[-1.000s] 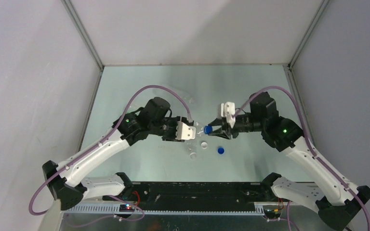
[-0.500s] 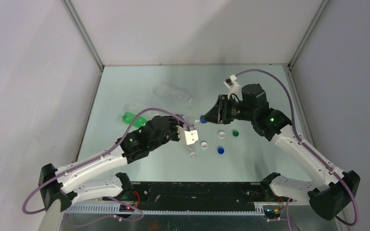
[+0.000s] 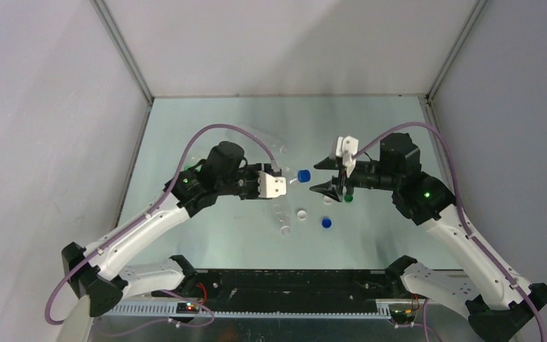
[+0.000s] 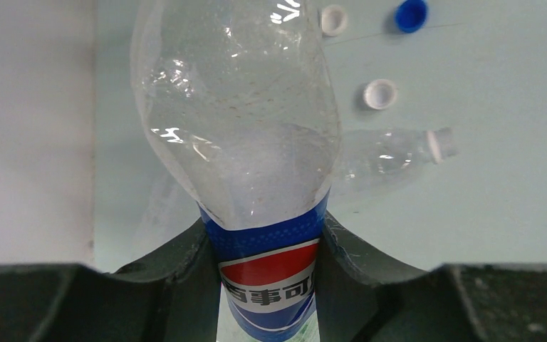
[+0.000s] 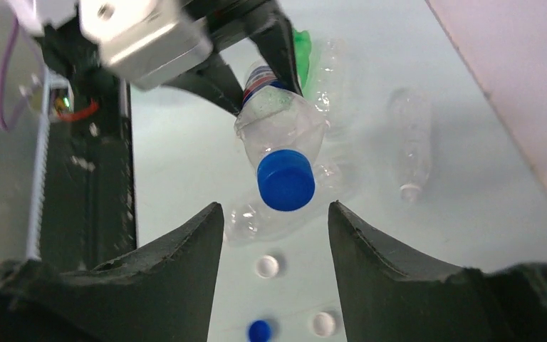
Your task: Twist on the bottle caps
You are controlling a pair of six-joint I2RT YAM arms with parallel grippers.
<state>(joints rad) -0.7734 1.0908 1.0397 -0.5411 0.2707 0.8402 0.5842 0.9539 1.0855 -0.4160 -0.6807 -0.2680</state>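
Right gripper (image 3: pixel 313 179): jaws spread wide, nothing between them. They sit either side of the blue cap (image 5: pixel 285 179), clear of it, no contact in the wrist view.

That blue cap sits on the neck of the Pepsi bottle (image 4: pixel 256 142). Bottle is up off the table (image 3: pixel 370 121), roughly horizontal, neck pointing at the right gripper. Whether the cap is wound fully home, cannot tell from here.

Left gripper (image 4: pixel 265 224): clamped on the Pepsi bottle at the label band, one finger each side, the clear shoulder sticking out ahead of it.

On the table below and near the two grippers, loose caps:
- two white caps (image 3: pixel 301 214) (image 3: pixel 285 229), near each other
- a second blue cap (image 3: pixel 326 223), just beside them
- a green cap (image 3: pixel 347 198), under the right gripper

Bottles lying flat:
- one clear bottle (image 4: pixel 384 153) under the held one; white ring at its mouth, cap or bare neck not clear
- another clear bottle (image 5: pixel 407 142) well off towards the back wall
- a green bottle (image 5: pixel 300 43), mostly hidden behind the left arm

Progress, my reading: one bottle of the lot has its cap on. Four caps lie loose, so most of the job is ahead: set the Pepsi bottle down, then pair each remaining cap with a bottle.
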